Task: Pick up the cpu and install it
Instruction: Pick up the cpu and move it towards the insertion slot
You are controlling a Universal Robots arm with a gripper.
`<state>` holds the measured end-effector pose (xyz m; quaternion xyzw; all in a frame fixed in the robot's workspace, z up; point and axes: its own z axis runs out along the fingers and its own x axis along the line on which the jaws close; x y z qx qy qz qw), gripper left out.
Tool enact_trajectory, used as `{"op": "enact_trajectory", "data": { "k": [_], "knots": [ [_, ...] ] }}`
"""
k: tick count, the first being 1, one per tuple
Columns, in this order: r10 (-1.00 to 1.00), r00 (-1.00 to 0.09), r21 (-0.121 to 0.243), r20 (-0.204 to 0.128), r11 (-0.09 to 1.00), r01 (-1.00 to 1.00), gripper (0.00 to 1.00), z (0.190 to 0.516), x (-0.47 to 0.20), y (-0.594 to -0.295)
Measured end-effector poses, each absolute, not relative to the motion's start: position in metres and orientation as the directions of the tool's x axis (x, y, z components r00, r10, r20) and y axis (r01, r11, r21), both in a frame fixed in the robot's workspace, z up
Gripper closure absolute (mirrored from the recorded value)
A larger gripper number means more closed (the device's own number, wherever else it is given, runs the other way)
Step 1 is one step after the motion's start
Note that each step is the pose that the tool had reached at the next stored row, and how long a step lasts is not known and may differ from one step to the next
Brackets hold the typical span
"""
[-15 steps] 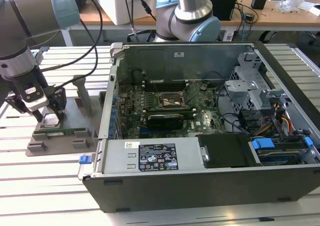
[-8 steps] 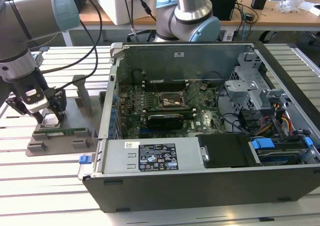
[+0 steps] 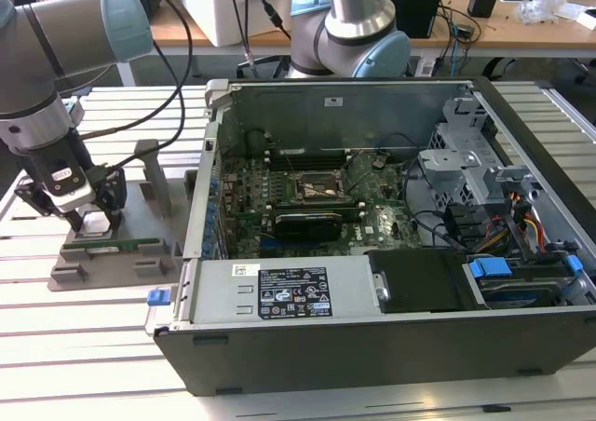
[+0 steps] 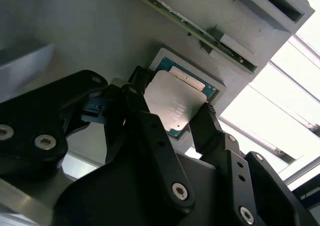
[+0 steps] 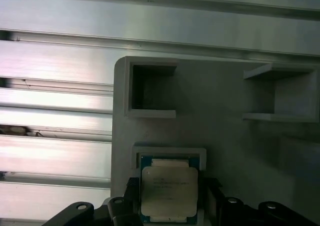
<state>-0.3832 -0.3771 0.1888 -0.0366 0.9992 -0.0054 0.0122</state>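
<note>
The cpu (image 3: 94,223), a flat square chip with a silver top and a thin green edge, lies in a recess of a grey holder (image 3: 112,264) at the exterior view's left. My gripper (image 3: 93,220) stands straight over it, one black finger beside each of two opposite edges. Both wrist views show the cpu (image 4: 175,103) (image 5: 169,186) level in its recess with my gripper (image 4: 172,102) (image 5: 170,190) open around its sides. The open socket (image 3: 321,190) sits mid-board inside the open computer case (image 3: 372,337).
A long green memory stick (image 3: 126,245) lies in a slot of the holder beside the cpu. Holder posts (image 3: 154,174) rise close to my fingers. A black graphics card (image 3: 307,224) lies below the socket. A second arm (image 3: 345,20) stands behind the case.
</note>
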Motion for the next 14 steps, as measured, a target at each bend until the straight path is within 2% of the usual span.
{"op": "enact_trajectory", "data": {
  "k": [7, 8, 9, 14],
  "knots": [
    [-0.073, -0.997, -0.012, -0.024, 0.997, -0.073, 0.38, 0.1888, -0.3840, -0.3771],
    [-0.073, -0.997, -0.012, -0.024, 0.997, -0.073, 0.40, 0.1888, -0.3841, -0.3771],
    [-0.073, -0.997, -0.012, -0.024, 0.997, -0.073, 0.46, 0.1888, -0.3841, -0.3771],
    [-0.073, -0.997, -0.012, -0.024, 0.997, -0.073, 0.46, 0.1888, -0.3841, -0.3771]
  ]
}}
